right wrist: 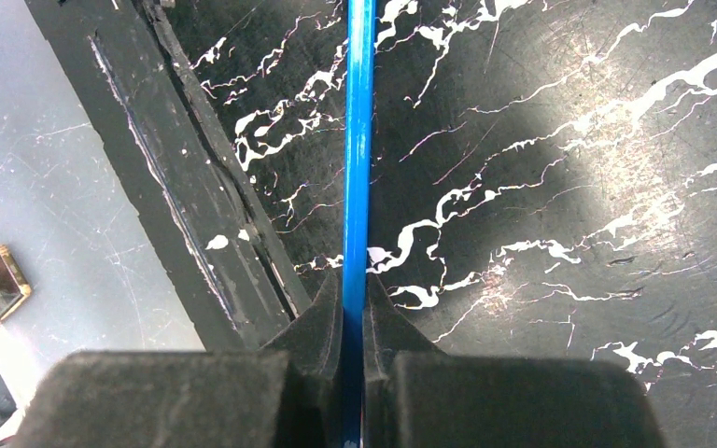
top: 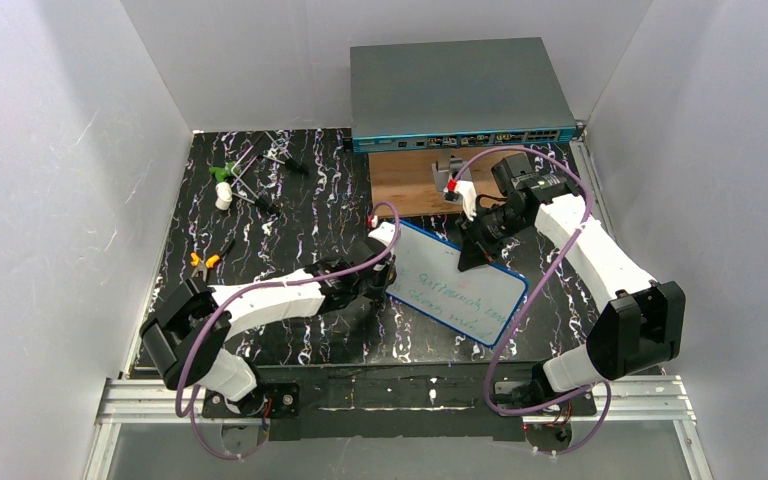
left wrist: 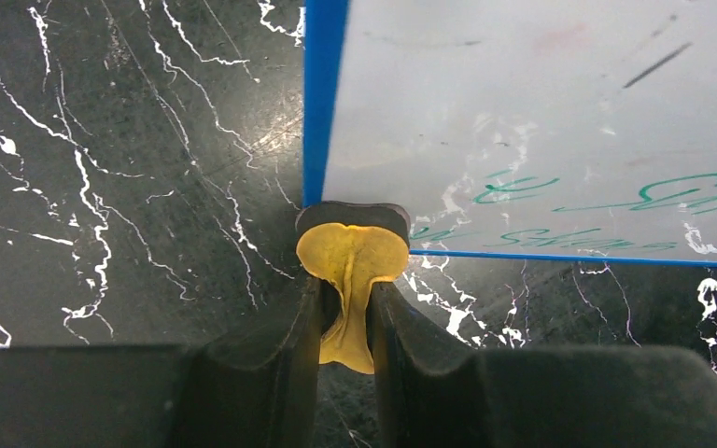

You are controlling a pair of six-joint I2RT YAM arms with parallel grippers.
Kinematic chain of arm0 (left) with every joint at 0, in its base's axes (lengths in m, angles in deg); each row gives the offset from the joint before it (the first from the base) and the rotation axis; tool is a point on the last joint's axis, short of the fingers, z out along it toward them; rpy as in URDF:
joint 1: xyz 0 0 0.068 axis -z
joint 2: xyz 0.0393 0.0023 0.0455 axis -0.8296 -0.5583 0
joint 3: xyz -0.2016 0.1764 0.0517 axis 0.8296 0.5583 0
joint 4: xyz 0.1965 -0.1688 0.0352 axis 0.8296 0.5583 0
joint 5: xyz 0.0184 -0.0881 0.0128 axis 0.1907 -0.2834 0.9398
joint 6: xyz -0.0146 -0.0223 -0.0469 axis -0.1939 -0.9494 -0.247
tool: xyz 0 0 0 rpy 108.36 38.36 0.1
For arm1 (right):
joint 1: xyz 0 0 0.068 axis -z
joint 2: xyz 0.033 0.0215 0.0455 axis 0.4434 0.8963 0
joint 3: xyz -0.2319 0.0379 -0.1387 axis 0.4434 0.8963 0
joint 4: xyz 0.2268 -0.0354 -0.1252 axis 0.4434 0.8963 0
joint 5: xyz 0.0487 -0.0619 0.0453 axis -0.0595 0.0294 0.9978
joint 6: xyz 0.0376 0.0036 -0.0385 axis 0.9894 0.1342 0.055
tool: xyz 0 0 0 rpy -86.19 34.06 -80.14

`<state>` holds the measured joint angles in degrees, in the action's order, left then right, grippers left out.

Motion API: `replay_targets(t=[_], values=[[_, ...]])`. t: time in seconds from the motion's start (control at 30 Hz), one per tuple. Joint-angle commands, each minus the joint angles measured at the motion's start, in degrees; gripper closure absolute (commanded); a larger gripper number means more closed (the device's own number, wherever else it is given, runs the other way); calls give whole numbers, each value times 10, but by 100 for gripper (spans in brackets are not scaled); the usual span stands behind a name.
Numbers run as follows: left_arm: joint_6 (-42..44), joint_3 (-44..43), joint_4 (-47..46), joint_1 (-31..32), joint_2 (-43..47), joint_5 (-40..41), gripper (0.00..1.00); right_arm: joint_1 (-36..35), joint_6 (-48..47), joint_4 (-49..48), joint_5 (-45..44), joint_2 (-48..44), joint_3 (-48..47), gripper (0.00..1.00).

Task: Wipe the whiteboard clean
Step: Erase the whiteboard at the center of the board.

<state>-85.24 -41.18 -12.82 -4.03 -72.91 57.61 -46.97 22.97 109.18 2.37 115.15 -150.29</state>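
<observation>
Ok, board [top: 457, 283] sits mid-table btwn the two arms, green writing across its near half. R gripper [right wrist: 353, 303] clenched on the blue rim at the far edge, one finger each side. L gripper [left wrist: 347, 303] pinches a yellow pad [left wrist: 350, 252] w/ dark cap, pad touching the board's left corner. Under it, table [top: 290, 210] black w/ white veins. At the back, grey box [top: 457, 85], well apart from board.

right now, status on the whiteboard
Left gripper pinching yellow pad at whiteboard corner. Right gripper clamped on its blue rim. Green writing not yet wiped.
</observation>
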Motion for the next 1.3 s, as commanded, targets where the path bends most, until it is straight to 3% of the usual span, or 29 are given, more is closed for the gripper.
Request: replay_targets(t=[0.0,0.33,0.43,0.47,0.53,0.57,0.7,0.87,1.27], values=[[12,-44,46,-32,31,3,100,-12,-25,26,56,-20,12,99],[-56,-36,63,-96,191,-138,100,-12,-24,20,50,-26,17,99],[-67,-9,53,-94,197,-215,100,-12,-21,17,45,-25,18,99],[-47,9,41,-58,199,-217,100,-12,-18,14,40,-22,19,99],[9,43,6,28,194,-138,100,-12,-12,11,37,-12,13,99],[14,45,5,40,178,-105,100,-12,-12,13,40,-9,11,99],[24,18,-10,49,86,36,100,-12,-12,16,47,-3,8,99],[26,1,-53,49,34,126,100,-12,-13,18,50,-1,7,99],[49,36,-170,60,21,6,100,-12,-14,15,50,-3,10,99]])
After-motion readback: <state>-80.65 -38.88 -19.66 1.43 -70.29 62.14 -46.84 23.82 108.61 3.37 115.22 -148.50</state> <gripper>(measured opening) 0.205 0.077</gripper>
